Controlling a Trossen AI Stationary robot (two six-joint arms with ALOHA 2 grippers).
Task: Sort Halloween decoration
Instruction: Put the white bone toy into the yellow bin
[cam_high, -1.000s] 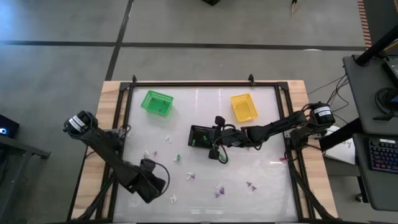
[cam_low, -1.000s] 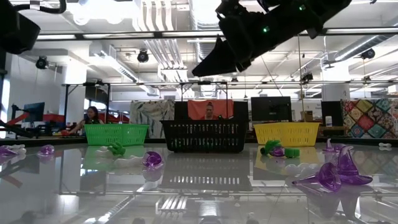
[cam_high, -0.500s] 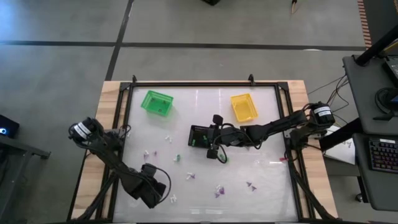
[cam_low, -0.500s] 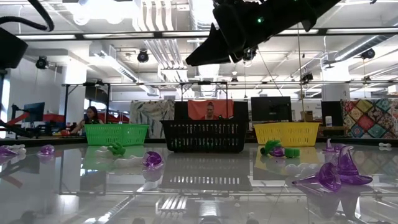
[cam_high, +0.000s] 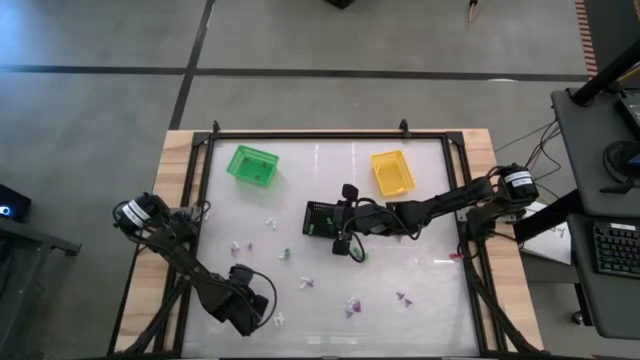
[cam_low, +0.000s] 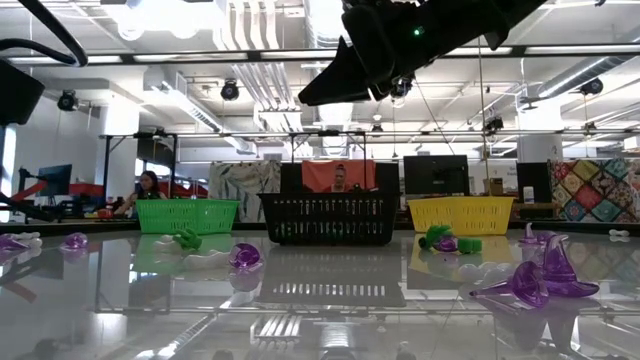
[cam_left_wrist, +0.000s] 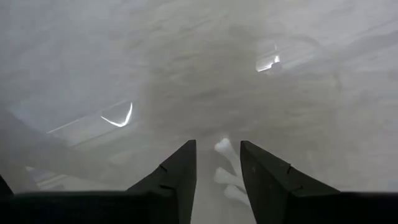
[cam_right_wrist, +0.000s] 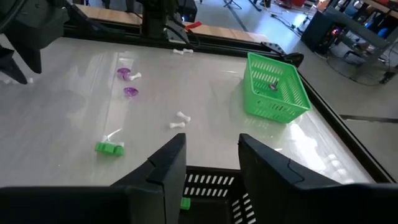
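The Halloween decoration lies scattered over the white table: small white, purple and green trinkets (cam_high: 308, 284). One white trinket (cam_left_wrist: 225, 169) lies on the table between the fingers of my left gripper (cam_left_wrist: 217, 149). That gripper is open and points down near the table's near edge (cam_high: 265, 316). Whether a finger touches the trinket I cannot tell. My right gripper (cam_right_wrist: 212, 146) is open with nothing between its fingers, and hangs in the air over the black basket (cam_high: 322, 218).
A green basket (cam_high: 252, 165) stands at the far left and a yellow basket (cam_high: 391, 172) at the far right. The green basket holds a trinket (cam_right_wrist: 272, 86). Purple trinkets (cam_high: 350, 312) lie near the front edge. A dark frame (cam_high: 330, 133) rims the table.
My left gripper has sunk toward the table and shifted a little toward the near edge, coming down at the white trinket there. The trinkets and baskets have stayed where they were.
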